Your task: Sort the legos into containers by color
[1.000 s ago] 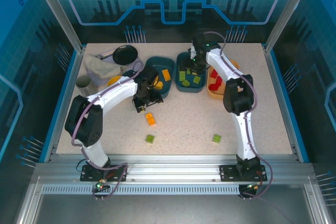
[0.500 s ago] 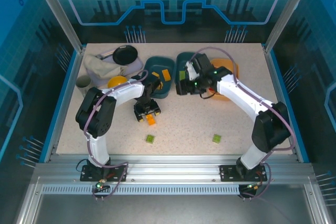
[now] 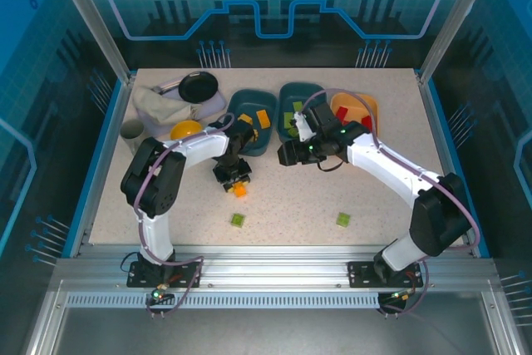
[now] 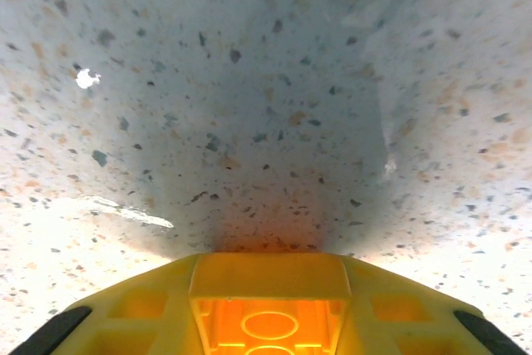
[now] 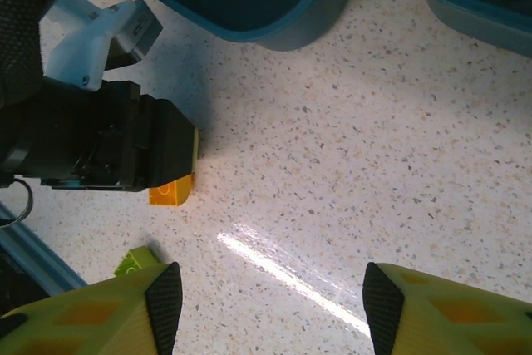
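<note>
Your left end effector [image 3: 233,175] is down at the worktop [image 3: 374,197], its yellow fingers [image 4: 125,309] drawn in on an orange brick [image 4: 270,326]. Through the left wrist camera you see the brick's ringed face wedged between them, with no gap on either side. The right wrist camera gives you the same grasp from outside: the black body of the left end effector, with the brick at its tip resting on the speckled surface.

Your right end effector [image 3: 287,153] hangs over bare worktop just in front of the trays, spread wide and holding nothing. Its own camera shows the dark pads [image 5: 164,305] well apart, with a loose green brick [image 5: 137,261] just beside one finger.

The overhead view gives you the sorting itself. The left teal tray [image 3: 253,94] holds orange bricks [image 3: 263,118], the middle teal tray [image 3: 301,86] holds green bricks [image 3: 298,106], and the pale orange tray [image 3: 357,97] holds red bricks [image 3: 353,111]. Two green ones lie loose on the near worktop, well apart — one [image 3: 238,219] near the gripped orange brick, the other [image 3: 342,219] off to the right.
</note>
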### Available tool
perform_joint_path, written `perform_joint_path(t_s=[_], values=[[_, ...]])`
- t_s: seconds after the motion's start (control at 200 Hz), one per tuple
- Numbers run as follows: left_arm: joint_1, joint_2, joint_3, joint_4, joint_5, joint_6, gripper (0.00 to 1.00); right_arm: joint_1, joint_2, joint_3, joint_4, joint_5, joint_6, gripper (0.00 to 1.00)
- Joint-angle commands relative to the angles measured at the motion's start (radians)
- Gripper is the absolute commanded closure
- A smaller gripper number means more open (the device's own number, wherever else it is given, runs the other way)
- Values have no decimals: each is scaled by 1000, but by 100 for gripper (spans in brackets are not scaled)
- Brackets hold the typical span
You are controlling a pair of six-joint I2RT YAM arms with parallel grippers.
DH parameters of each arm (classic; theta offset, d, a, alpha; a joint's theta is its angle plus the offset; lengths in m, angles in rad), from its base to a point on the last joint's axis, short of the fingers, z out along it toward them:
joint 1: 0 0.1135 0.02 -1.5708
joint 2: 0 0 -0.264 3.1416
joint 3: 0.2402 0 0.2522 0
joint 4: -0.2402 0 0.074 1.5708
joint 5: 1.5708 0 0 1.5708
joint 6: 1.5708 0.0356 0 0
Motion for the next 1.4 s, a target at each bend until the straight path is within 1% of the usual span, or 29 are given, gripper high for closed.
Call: perform_joint_path(t_s=[0.0,0.155,0.285,0.39,0.55,0.65,0.745,0.87,0.91,0.92,0.98,1.005,1.055,1.15,1.225,1.305,1.33,1.395], values=[[16,-66,119,-50,-81,49,70,17,-59,-21,66,-44,-15,38],[56,-17,312,-77,-129,128,70,17,-100,-62,199,-90,-2,37],[93,93,498,-86,-152,170,70,13,-101,-85,301,-88,45,36],[120,187,636,-55,-154,167,70,9,-92,-87,371,-95,78,35],[146,344,845,5,-162,144,69,-6,-61,-48,374,-115,88,35],[151,449,979,7,-180,149,68,-19,-44,-35,366,-131,92,35],[164,535,1074,5,-170,130,66,-30,-39,-27,354,-144,90,35],[181,597,1123,40,-142,97,62,-35,-45,-32,332,-145,80,35],[185,612,1140,31,-137,87,59,-36,-49,-36,321,-147,77,35],[185,615,1144,28,-135,85,58,-36,-50,-37,317,-147,76,35],[189,624,1169,8,-125,79,44,-37,-53,-45,302,-141,70,35],[189,622,1174,4,-123,79,39,-36,-56,-49,295,-138,65,34],[188,609,1172,2,-116,82,34,-35,-60,-53,281,-129,54,34],[186,568,1171,-13,-107,86,30,-36,-72,-60,235,-92,17,34],[183,515,1153,-24,-96,78,29,-35,-90,-61,171,-17,-1,34],[170,441,1101,-13,-88,81,28,-38,-116,-74,121,57,-2,34],[165,418,1082,-12,-85,84,28,-40,-127,-79,92,93,8,34],[147,350,1018,-5,-72,101,27,-46,-144,-89,41,140,33,33]])
